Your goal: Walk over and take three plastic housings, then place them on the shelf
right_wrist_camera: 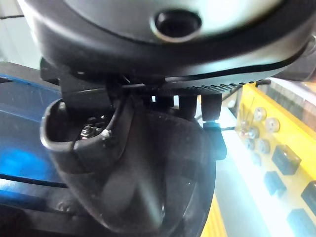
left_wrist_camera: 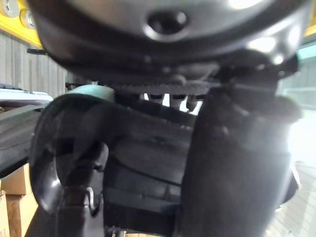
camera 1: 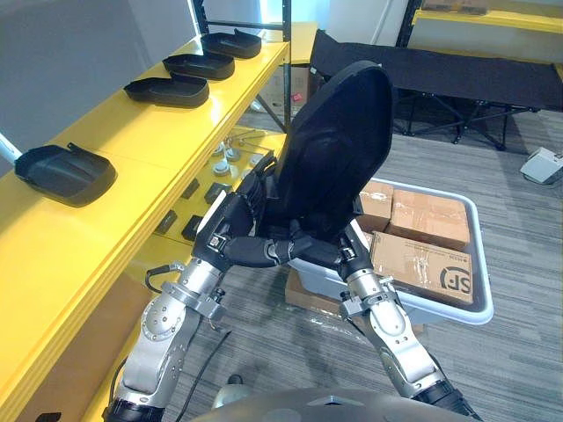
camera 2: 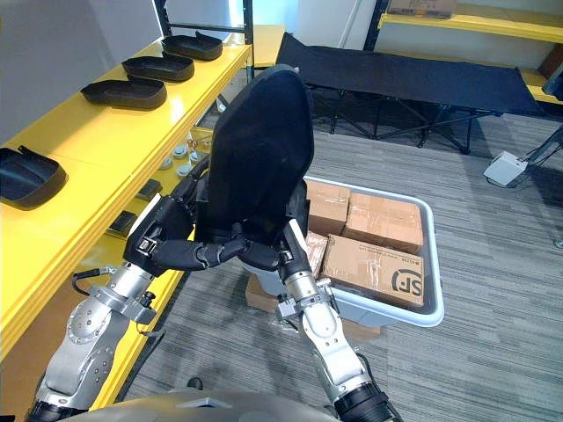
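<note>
I hold a large black plastic housing (camera 1: 339, 149) upright in front of me, gripped at its lower end by my right hand. My left hand (camera 1: 236, 230) is spread open at that end from the left, its thumb reaching across in front. Partly hidden behind the housing, my right hand (camera 1: 345, 253) clasps the same end from the right. Both wrist views show the dark housing (left_wrist_camera: 148, 168) (right_wrist_camera: 148, 173) pressed close against the hands. On the top board of the yellow shelf (camera 1: 132, 149) to my left lie several more black housings, the nearest (camera 1: 66, 173) at the left edge and others (camera 1: 167, 90) farther back.
A white bin (camera 1: 479, 251) holding cardboard boxes (camera 1: 422, 264) stands on the grey floor to the right, on another box. A black folding cot (camera 1: 457, 75) stands behind it. Small parts (camera 1: 224, 158) lie on the shelf's lower board.
</note>
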Motion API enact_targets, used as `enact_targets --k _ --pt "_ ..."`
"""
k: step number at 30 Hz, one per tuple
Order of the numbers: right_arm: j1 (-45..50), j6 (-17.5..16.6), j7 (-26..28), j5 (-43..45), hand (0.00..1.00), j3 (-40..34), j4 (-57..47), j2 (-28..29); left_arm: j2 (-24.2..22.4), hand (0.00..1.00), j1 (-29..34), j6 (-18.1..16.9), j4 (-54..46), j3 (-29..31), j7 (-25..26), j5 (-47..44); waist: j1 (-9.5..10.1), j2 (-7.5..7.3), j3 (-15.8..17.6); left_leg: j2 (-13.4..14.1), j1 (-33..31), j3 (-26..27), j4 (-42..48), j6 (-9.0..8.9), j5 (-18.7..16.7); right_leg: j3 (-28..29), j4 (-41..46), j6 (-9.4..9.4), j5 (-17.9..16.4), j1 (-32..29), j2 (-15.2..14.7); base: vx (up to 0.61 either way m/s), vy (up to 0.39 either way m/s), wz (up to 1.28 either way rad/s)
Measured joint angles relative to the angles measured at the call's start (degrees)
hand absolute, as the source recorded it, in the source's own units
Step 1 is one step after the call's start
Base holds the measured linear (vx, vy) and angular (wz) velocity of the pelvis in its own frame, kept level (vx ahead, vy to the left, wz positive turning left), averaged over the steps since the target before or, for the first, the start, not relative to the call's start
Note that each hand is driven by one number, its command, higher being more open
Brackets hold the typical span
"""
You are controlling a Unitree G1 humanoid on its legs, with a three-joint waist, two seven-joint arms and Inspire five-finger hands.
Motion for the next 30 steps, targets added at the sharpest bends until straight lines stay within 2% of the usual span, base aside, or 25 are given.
enact_targets --k 22,23,30 --pt "-0.6 0.1 1.1 1.7 0.0 4.4 -1.2 -1.7 0.1 0.0 -1.9 -0.5 0.4 1.8 1.9 2.0 -0.15 -0.01 -0.7 0.0 -0.4 0.0 0.5 0.0 0.0 0.0 -0.4 0.41 0.3 0.0 0.0 0.0 0.0 0.0" --pt "-0.6 0.1 1.1 1.8 1.0 4.4 -1.2 -1.7 0.1 0.0 -1.9 -0.5 0.4 1.8 1.9 2.0 -0.17 0.07 -0.7 0.0 -0.4 0.0 0.5 0.0 0.0 0.0 -0.4 0.42 0.3 0.0 0.0 0.0 0.0 0.0" --pt "-0.6 0.1 1.1 2.3 1.0 4.4 -1.2 -1.7 0.3 0.0 -1.9 -0.5 0.7 0.8 2.5 1.9 -0.05 0.13 -0.8 0.0 -0.4 0.0 0.6 0.0 0.0 0.0 -0.4 0.51 0.4 0.0 0.0 0.0 0.0 0.0"
